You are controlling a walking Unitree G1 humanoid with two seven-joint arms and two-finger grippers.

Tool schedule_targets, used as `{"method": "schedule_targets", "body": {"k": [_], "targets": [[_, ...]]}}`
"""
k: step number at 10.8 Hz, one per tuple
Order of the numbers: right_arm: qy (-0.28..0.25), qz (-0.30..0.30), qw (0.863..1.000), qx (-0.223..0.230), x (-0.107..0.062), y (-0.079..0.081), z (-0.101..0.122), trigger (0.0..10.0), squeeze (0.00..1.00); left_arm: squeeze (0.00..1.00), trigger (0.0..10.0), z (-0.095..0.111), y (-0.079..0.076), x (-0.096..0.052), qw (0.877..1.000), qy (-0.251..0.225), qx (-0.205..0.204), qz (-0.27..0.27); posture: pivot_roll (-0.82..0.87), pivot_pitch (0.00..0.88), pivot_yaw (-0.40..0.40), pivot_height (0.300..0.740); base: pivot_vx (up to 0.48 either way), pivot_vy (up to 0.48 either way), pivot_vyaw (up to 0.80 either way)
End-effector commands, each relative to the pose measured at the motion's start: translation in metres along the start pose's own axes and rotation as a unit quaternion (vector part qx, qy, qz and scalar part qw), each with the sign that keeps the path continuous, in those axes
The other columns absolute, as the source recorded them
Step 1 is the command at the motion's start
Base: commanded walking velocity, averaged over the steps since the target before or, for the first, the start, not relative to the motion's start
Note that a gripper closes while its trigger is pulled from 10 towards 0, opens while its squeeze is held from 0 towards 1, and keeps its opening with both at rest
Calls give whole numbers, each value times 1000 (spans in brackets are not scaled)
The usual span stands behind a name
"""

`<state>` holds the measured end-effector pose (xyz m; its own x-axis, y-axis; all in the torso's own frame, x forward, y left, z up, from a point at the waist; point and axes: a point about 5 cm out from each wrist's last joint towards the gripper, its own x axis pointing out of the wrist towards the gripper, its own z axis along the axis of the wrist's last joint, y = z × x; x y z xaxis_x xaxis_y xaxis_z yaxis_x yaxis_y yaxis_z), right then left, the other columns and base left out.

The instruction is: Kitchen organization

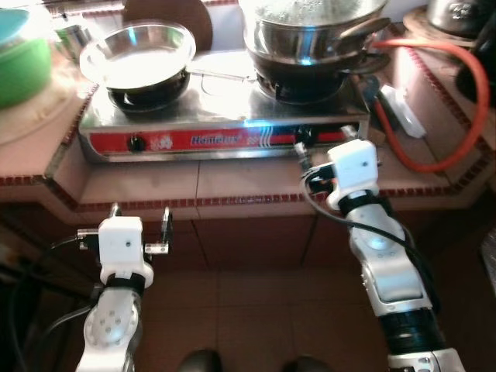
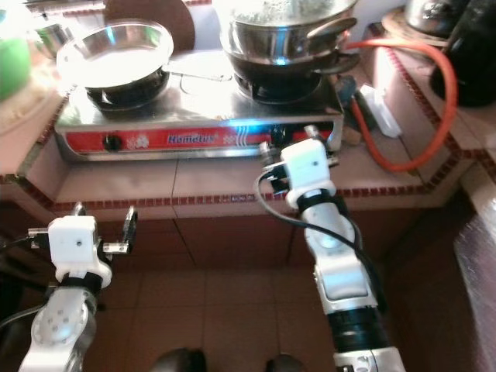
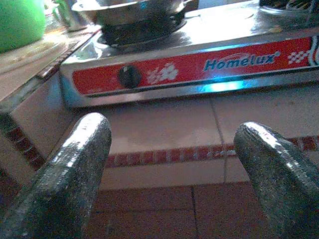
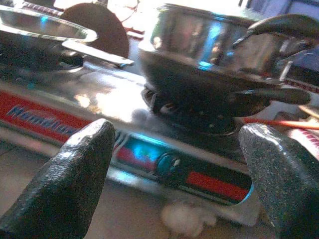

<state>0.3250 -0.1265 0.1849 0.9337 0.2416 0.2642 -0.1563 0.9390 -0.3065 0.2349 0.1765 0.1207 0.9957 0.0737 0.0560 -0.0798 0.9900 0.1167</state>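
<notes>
A steel two-burner stove (image 1: 225,139) with a red "Homelux" front stands on the tiled counter (image 1: 232,186). A shallow steel pan (image 1: 139,54) sits on its left burner. On the right burner a large steel pot (image 1: 310,31) rests in a dark pan. My right gripper (image 1: 329,147) is open at the stove's front right. Its fingers (image 4: 84,164) stand either side of the right knob (image 4: 172,167) without touching it. My left gripper (image 1: 139,215) is open and holds nothing, low before the counter edge, facing the left knob (image 3: 129,76).
An orange gas hose (image 1: 465,93) loops over the counter right of the stove, past a white plug block (image 1: 399,112). A green bowl (image 1: 19,62) stands at the far left and a kettle (image 1: 457,15) at the back right. Brown floor tiles (image 1: 256,310) lie below.
</notes>
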Motion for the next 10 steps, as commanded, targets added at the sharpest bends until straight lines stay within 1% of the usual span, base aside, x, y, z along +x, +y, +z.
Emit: {"method": "schedule_targets", "body": {"k": [1,3,5,6,7,8,10], "targets": [[-7,12,1000,5,2,7,4,10000,0,0,10000,-4,6,-2,1000,12,6,7,-22,168,49,740,-285,0,0],[-8,13,1000,6,3,8,4,10000,0,0,10000,-4,7,-2,1000,12,9,8,-20,165,51,740,-277,0,0],[-7,11,1000,7,3,8,3,10000,0,0,10000,-6,7,-1,1000,16,11,10,-22,169,51,740,0,0,0],[-6,11,1000,7,2,8,3,10000,0,0,10000,-8,9,-1,1000,21,5,14,-23,172,50,740,0,0,0],[-5,11,1000,6,2,9,2,10000,0,0,10000,-14,12,-2,999,34,-10,24,-24,173,49,740,0,0,0],[-4,11,1000,6,2,8,2,10000,0,0,10000,-16,14,-3,999,39,-12,28,-24,173,49,740,0,0,0],[-4,11,1000,7,3,9,2,10000,0,0,10000,-18,18,-2,998,43,-14,33,-22,175,49,740,0,379,0]]}}
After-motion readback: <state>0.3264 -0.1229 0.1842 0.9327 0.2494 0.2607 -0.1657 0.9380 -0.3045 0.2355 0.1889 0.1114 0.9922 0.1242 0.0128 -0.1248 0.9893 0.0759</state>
